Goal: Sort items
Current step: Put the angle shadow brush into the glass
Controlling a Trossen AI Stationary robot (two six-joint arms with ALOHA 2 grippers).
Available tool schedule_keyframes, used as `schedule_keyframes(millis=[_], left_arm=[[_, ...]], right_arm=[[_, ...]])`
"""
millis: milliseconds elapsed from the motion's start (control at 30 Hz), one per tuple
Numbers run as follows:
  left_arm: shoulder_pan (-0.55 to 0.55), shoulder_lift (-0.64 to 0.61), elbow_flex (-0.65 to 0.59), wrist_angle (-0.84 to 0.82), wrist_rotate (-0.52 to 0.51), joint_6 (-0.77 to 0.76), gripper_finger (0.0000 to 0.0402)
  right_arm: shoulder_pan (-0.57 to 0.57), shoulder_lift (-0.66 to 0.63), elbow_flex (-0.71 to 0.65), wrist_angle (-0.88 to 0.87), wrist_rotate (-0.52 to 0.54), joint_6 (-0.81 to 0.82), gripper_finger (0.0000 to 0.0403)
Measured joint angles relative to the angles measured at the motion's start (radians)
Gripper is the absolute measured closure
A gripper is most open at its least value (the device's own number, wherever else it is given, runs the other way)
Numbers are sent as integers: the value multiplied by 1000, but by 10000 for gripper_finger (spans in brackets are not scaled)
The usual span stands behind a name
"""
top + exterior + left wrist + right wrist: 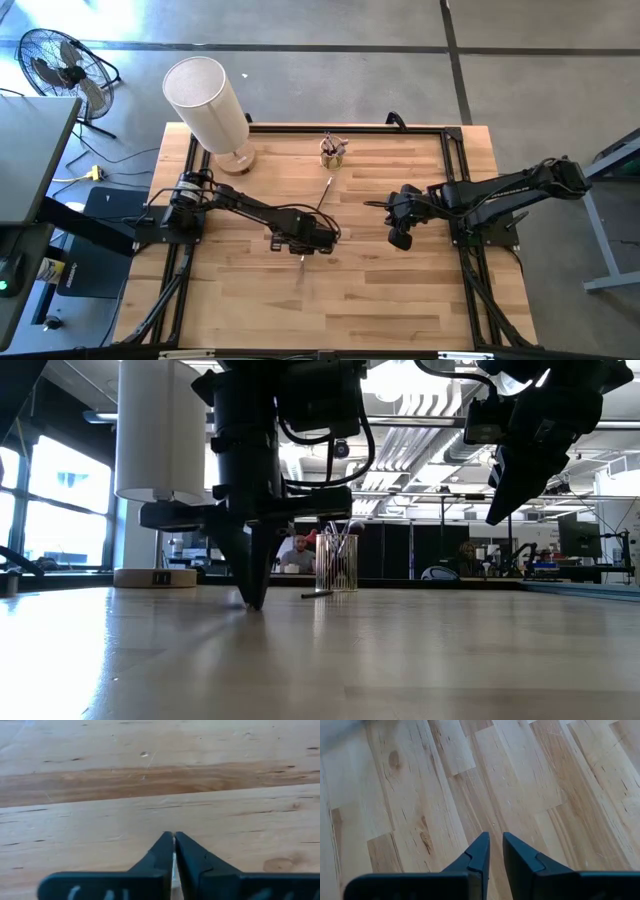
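A slim makeup brush lies on the wooden surface right under the left hand, its long axis running roughly from the far edge toward the near edge, the pale end poking out on the near side of the fingers. The left wrist view is the one that shows the grip: the two dark fingers stand all but together, with a thin pale sliver pinched in the slit between them. From table height the same hand comes down to a point touching the wood, and the brush itself cannot be made out there.

A second loose brush lies farther back, between the hand and the glass cup, tilted a little off that same far-to-near line; the low view catches it only as a short dark bar at the foot of the cup.

The small glass cup stands near the far edge with several brushes standing in it, tips up; in the low view they fan out above its rim.

The right hand hangs above the surface, well off to the side. Its own camera shows its fingers a narrow gap apart with only bare planks beneath.

A large white cylinder stands at the far left corner.
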Motion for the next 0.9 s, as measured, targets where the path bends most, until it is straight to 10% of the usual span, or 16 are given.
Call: schedule_keyframes(millis=[533, 733, 900], left_arm=[[-2, 0, 13, 0, -39, 117, 401], [-19, -45, 78, 49, -450, 203, 401], [-34, -64, 159, 107, -818, 566, 401]], right_arm=[[0, 0, 0, 0, -16, 0, 355], [0, 0, 0, 0, -30, 0, 355], [0, 1, -1, 9, -29, 0, 350]])
